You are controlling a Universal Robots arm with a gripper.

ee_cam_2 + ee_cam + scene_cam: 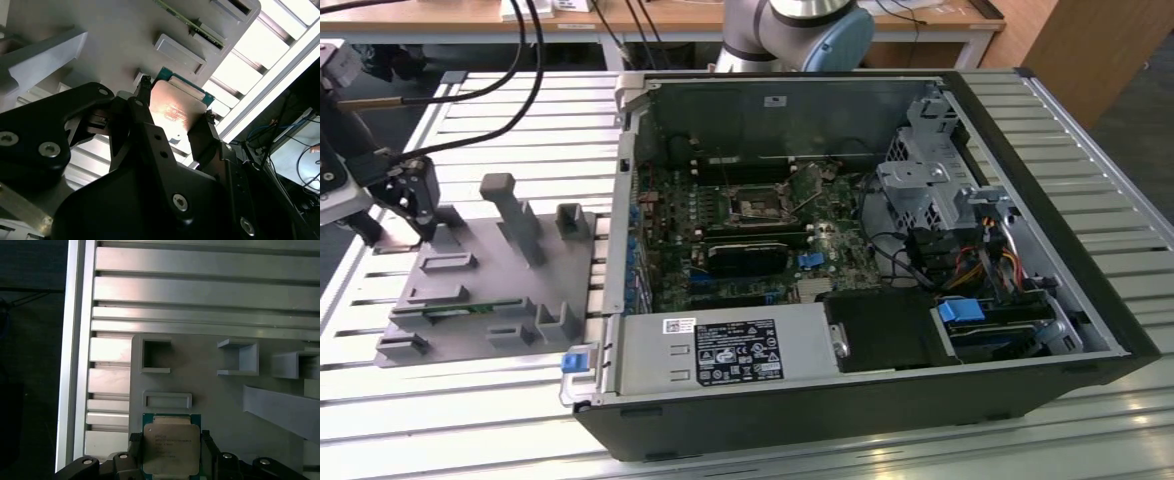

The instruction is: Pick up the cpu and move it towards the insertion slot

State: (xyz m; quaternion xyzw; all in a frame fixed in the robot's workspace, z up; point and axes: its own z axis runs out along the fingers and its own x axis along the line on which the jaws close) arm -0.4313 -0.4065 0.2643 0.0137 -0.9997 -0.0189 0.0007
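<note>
Gripper (398, 230): fingers clamped on two opposite edges of the cpu, at the grey tray's (215, 390) edge.
Cpu (171, 447): metal top showing, just beside the tray's shallow rectangular frame (167, 400).
Insertion slot (758, 207): inside the open computer case (1067, 290), well apart from the tray.

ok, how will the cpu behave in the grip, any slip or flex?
Probably rigid: the cpu is a flat plate with a metal lid, so flex is unlikely. Likely light for its size, being thin. The gripper pinches only its narrow opposite edges, so it could pivot or slip if jolted.
</note>
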